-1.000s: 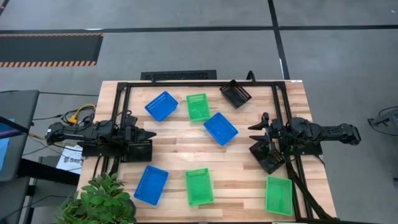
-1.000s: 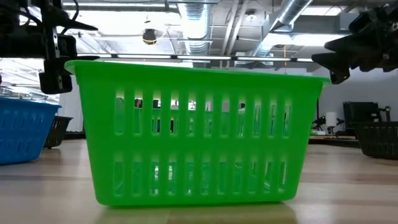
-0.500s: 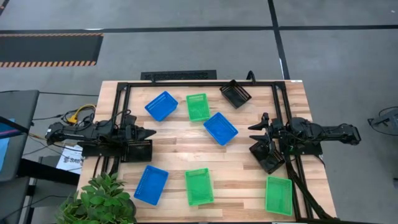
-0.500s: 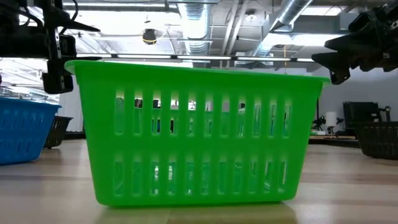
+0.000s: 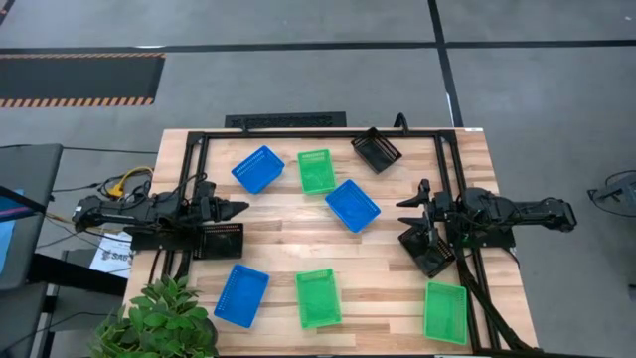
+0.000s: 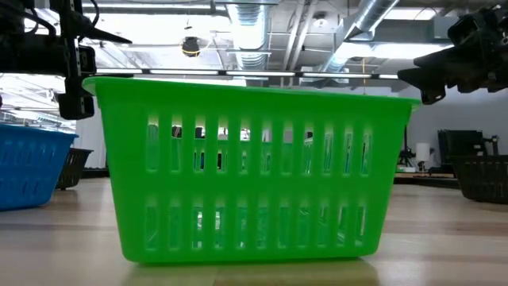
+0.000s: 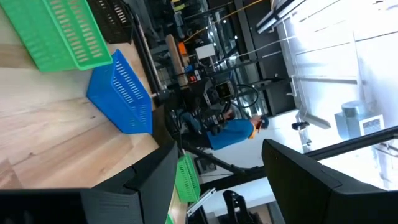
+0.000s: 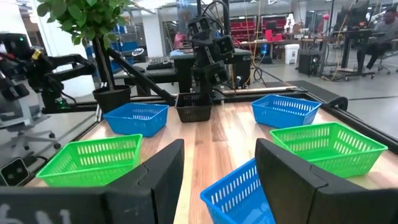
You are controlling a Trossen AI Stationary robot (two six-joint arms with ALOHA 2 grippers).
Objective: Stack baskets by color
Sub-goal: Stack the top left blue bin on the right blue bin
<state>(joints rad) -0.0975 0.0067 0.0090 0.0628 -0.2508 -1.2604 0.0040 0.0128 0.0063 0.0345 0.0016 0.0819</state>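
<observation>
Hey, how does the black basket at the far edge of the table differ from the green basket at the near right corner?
The black basket is dark and sits turned at an angle to the table edges; the green basket is bright green and lies nearly square to them. The black one sits at the far edge by the frame rail, the green one at the near right corner. Both are shallow rectangular perforated baskets of about the same size, empty, open side up, with no claw touching them.

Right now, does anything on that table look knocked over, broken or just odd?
Nothing is tipped or broken. The baskets sit upright but scattered at mixed angles, none stacked yet. One black basket sits skewed at the far edge, another lies under the right arm.
</observation>
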